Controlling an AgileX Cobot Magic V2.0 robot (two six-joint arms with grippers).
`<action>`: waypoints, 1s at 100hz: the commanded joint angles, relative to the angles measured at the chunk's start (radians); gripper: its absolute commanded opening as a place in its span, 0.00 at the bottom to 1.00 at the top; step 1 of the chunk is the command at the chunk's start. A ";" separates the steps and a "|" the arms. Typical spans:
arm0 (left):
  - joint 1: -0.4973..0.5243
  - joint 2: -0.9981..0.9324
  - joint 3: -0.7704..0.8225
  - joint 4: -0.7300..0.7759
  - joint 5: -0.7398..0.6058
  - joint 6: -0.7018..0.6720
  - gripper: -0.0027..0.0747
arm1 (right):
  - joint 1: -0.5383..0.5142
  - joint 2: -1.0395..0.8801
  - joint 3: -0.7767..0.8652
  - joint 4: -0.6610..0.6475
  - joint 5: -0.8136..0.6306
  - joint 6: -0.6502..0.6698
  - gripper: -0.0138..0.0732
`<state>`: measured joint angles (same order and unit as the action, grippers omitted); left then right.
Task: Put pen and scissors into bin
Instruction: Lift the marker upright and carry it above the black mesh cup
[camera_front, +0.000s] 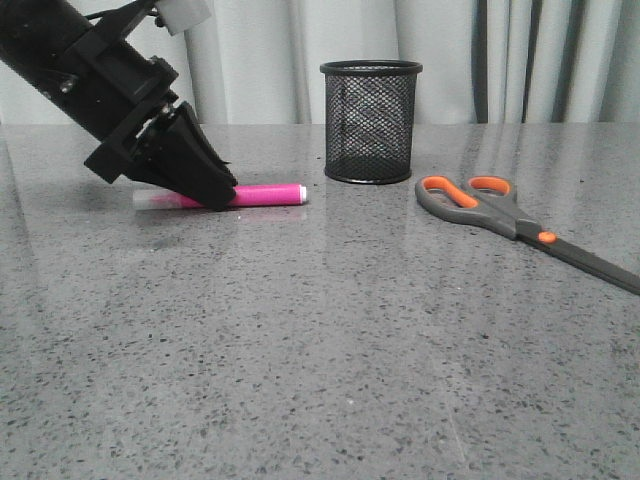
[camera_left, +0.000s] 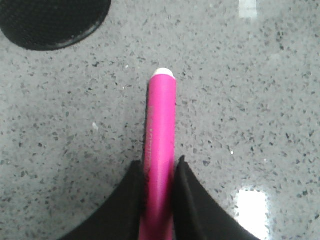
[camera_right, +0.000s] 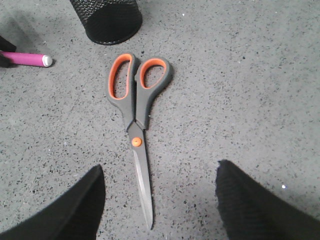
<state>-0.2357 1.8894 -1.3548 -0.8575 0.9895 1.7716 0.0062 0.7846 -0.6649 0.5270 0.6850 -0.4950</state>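
Note:
The pink pen (camera_front: 262, 194) lies flat on the table left of the bin, white tip toward it. My left gripper (camera_front: 218, 192) is down on the pen, and in the left wrist view both fingers press its barrel (camera_left: 161, 130). The gripper (camera_left: 159, 167) is shut on it. The black mesh bin (camera_front: 370, 121) stands upright at the back centre. The scissors (camera_front: 500, 213) lie closed at the right. In the right wrist view my right gripper (camera_right: 159, 175) is open above the table, its fingers on either side of the scissors (camera_right: 136, 107) blade tip. The pen (camera_right: 27, 59) and bin (camera_right: 106, 17) show there too.
The grey speckled table (camera_front: 300, 350) spreads out in front of the objects. A pale curtain (camera_front: 520, 60) hangs behind the table. The bin base (camera_left: 50, 22) shows in the left wrist view, beyond the pen tip.

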 joint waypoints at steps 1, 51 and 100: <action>-0.007 -0.043 -0.033 -0.015 0.007 -0.023 0.01 | 0.004 0.001 -0.035 0.022 -0.052 -0.011 0.65; -0.104 -0.167 -0.301 -0.379 0.012 -0.200 0.01 | 0.004 0.001 -0.035 0.022 -0.052 -0.011 0.65; -0.333 0.096 -0.450 -0.583 -0.625 -0.204 0.01 | 0.004 0.001 -0.035 0.022 -0.050 -0.011 0.65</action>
<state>-0.5601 2.0077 -1.7331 -1.3713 0.3850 1.5801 0.0062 0.7846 -0.6649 0.5270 0.6850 -0.4974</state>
